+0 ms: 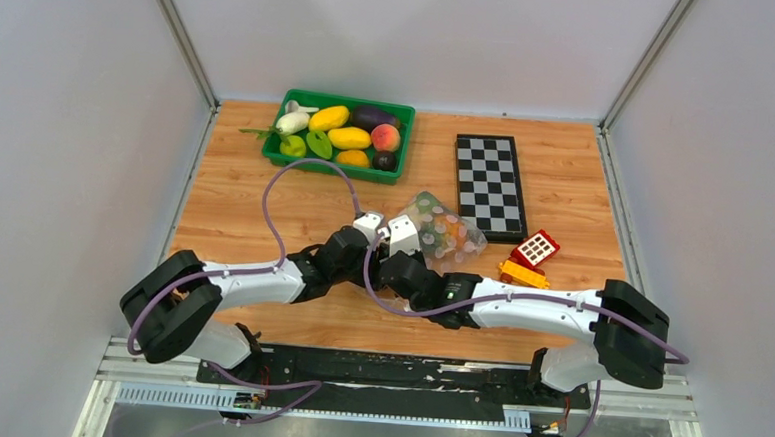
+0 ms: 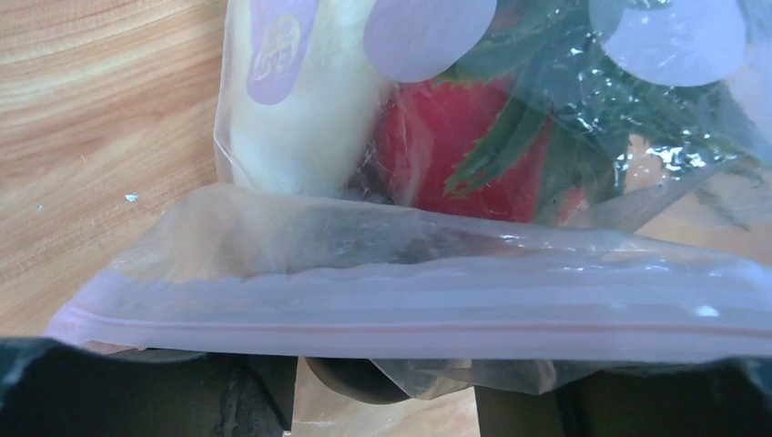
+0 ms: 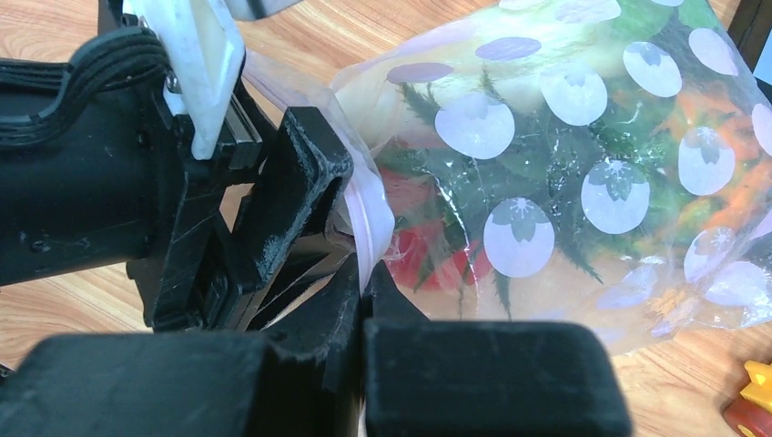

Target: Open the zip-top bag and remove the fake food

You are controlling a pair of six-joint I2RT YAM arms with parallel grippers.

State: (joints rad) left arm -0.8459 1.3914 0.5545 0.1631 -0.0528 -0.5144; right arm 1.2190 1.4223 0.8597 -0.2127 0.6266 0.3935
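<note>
- Lying near the middle of the worktop [image 1: 244,211], the bag [image 1: 448,232] sits just left of the chessboard [image 1: 488,184]. Its clear film is printed with pale round dots and bulges around its load.
- Toy food [image 3: 546,164] is inside the bag, where spiky green leaves press against the film.
- In the left wrist view a red piece [image 2: 455,137] and a pale white piece [image 2: 300,127] lie side by side behind the plastic, touching.
- The pink zip strip [image 2: 410,319] runs straight across the left wrist view, close to the camera. I cannot tell whether it is sealed.
- The right pincer [image 3: 366,296] is pressed together on the bag's zip edge, with film nipped between its black fingers.
- The left pincer [image 1: 368,221] is at the same edge, just beside the right one.
- One black finger [image 3: 291,182] of the left pincer touches the bag's lip. This pincer is not pinching the film but standing spread.
- A green tray [image 1: 316,165] at the far side holds other toy produce, including yellow fruits, a purple eggplant and a peach. It is well apart from the bag.
- A red and yellow toy car [image 1: 529,261] lies just right of the bag, by the chessboard's near end.
</note>
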